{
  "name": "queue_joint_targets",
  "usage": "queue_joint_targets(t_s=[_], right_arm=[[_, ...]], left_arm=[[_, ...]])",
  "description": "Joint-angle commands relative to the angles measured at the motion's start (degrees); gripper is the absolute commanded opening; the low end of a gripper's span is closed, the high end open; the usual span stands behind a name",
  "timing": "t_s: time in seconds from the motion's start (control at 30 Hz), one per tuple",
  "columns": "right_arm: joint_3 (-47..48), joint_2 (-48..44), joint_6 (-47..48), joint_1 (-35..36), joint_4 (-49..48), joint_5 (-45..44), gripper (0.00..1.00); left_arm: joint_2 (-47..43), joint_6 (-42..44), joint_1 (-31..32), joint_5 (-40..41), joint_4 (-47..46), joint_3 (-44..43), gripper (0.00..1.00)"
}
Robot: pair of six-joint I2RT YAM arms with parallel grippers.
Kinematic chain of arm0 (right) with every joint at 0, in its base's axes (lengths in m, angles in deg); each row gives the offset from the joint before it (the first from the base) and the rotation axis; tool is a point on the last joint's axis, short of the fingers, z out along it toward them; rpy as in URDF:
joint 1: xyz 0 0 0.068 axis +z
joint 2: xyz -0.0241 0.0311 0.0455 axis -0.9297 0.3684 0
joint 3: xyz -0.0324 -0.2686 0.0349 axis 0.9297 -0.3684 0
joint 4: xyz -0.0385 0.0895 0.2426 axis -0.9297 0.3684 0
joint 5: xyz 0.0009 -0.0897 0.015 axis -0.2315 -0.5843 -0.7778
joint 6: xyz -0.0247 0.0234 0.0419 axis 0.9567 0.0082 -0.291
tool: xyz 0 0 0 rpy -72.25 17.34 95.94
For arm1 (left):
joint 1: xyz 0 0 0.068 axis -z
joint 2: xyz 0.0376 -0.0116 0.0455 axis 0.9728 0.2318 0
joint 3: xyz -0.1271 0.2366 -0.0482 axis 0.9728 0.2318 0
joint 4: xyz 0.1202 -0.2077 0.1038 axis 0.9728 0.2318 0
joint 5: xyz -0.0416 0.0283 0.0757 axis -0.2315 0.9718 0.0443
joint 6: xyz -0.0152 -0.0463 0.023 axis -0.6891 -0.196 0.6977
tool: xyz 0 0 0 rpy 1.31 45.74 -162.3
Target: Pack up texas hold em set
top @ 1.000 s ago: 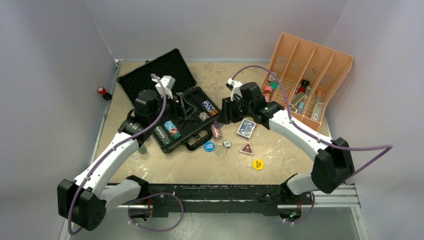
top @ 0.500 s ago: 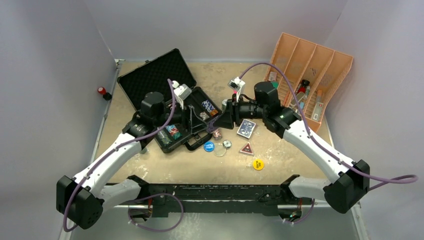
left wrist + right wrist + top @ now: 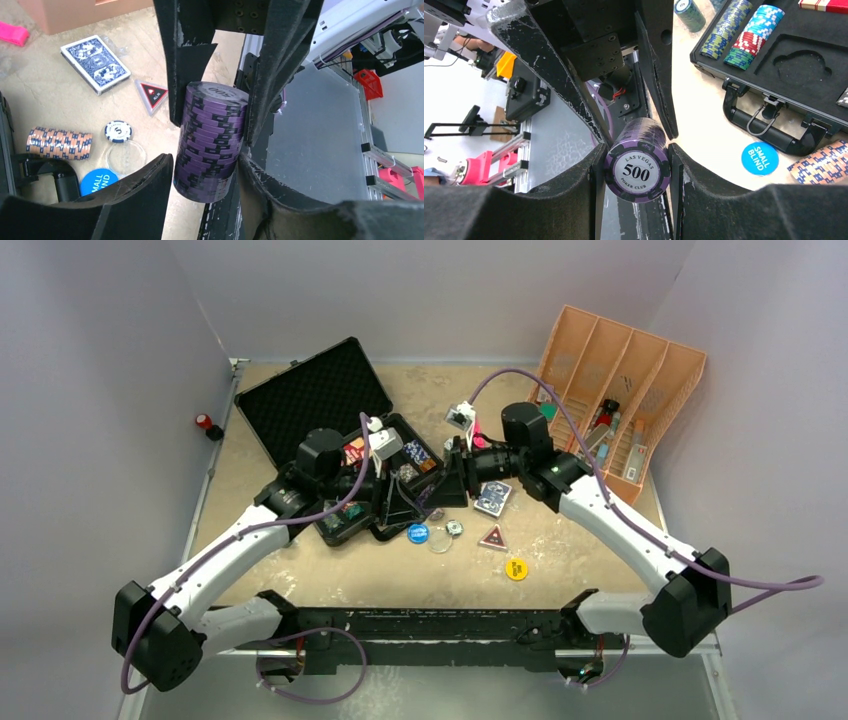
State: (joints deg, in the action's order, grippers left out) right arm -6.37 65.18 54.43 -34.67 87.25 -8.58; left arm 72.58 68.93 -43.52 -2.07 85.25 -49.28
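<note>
A purple stack of poker chips (image 3: 638,172) marked 500 hangs in the air, and my right gripper (image 3: 636,155) is shut on its sides. My left gripper (image 3: 205,165) faces it from the other end. Its jaws stand around the same purple stack (image 3: 212,140), one finger against it and a thin gap at the other. In the top view both grippers (image 3: 424,496) meet just right of the open black case (image 3: 300,400), hiding the stack. The case's base (image 3: 814,65) holds coloured chip rows (image 3: 744,35) and a red deck (image 3: 353,452).
On the table lie a blue card deck (image 3: 493,497), an orange-and-blue chip stack (image 3: 60,143), a blue small-blind disc (image 3: 418,533), a red triangle marker (image 3: 492,537) and a yellow disc (image 3: 516,568). The orange divided tray (image 3: 620,370) stands at the back right.
The left arm swung right from over the case to meet the right gripper, and its jaws have narrowed around the purple stack. The right arm turned its held stack toward the left.
</note>
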Motion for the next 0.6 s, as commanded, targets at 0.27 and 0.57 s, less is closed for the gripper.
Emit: queue_joint_targets(t_s=[0.27,0.57], right_arm=[[3.7,1.3,-1.9,0.0,-8.4,10.2,0.22],[3.9,2.0,-2.7,0.0,-8.9,11.1,0.24]], left_arm=[[1.0,3.1,0.2,-4.3,-0.1,-3.2,0.54],[1.3,0.7,0.2,-2.8,-2.8,-3.4,0.14]])
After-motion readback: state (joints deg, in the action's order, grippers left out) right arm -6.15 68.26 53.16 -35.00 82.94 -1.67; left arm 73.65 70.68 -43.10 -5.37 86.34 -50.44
